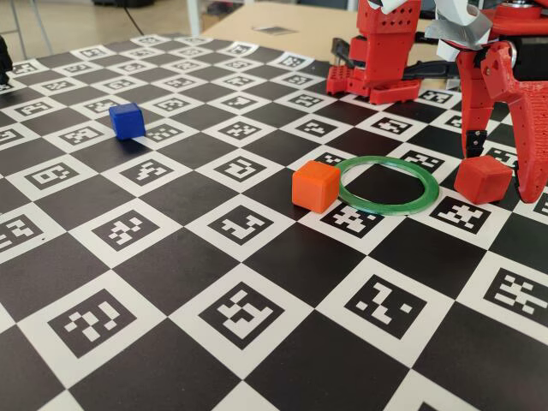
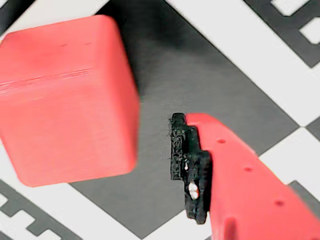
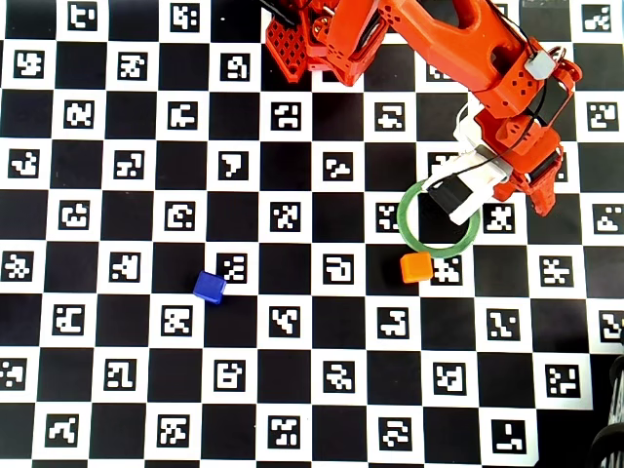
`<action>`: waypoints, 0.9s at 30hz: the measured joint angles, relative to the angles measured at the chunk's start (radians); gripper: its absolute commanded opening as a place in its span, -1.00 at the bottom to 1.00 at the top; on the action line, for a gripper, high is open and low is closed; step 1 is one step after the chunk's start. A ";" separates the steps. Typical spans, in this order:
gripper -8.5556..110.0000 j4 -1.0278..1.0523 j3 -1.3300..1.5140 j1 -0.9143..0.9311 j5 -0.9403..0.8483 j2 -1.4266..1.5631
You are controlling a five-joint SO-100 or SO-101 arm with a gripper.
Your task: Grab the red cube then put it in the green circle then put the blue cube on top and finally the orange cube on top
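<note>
One green circle (image 1: 389,184) holds nothing; the end effector (image 1: 499,168) straddles the red cube (image 1: 482,179), fingers apart.

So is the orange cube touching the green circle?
Touching, it seems: the fixed view shows the orange cube against the green circle's rim, no gap.

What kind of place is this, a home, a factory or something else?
Probably a robotics lab or hobby workbench. The table is covered by a checkerboard of printed fiducial markers, a red 3D-printed arm with its hand stands on it, and small practice cubes lie around a green circle.
</note>
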 measured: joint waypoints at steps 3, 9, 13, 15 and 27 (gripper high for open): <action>-0.08 -0.015 0.000 0.000 -0.023 0.000; -0.09 -0.026 0.000 0.000 -0.075 0.000; -0.10 -0.026 0.000 0.000 -0.109 0.000; -0.10 -0.026 0.000 0.000 -0.123 -0.006; -0.11 -0.008 0.000 0.026 -0.146 -0.043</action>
